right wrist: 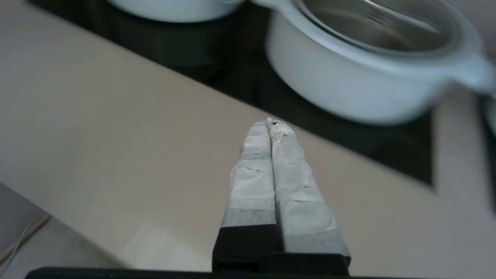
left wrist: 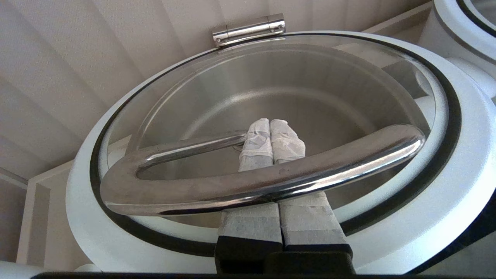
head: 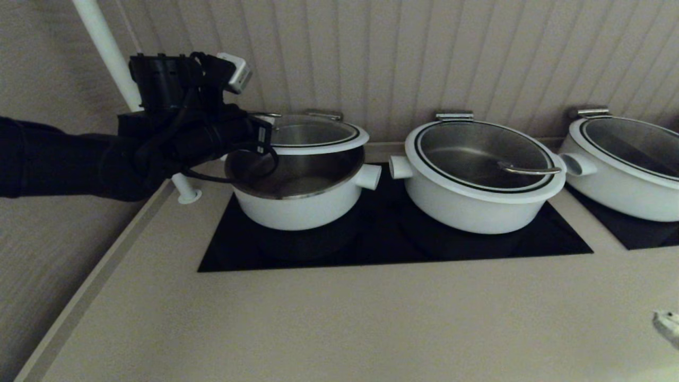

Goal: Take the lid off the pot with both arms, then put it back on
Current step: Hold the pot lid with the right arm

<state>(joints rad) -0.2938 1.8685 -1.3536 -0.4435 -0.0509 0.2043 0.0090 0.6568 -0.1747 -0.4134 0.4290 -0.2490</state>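
A: Where is the lid (head: 318,135)?

B: Raised at its front, tilted above the pot (head: 299,193), which sits on the black hob (head: 371,249) near the counter's (head: 318,329) back-left corner. Its back edge stays by the steel hinge tab (left wrist: 248,30).

A: And the left gripper (left wrist: 271,133)?

B: Its 2 taped fingers (left wrist: 255,145) are pressed together and pass under the loop handle (left wrist: 252,186), hooking it rather than pinching it.

A: The right gripper (right wrist: 271,126)?

B: Clenched on nothing, hovering over the counter's front-right area, near another white pot (right wrist: 360,73).
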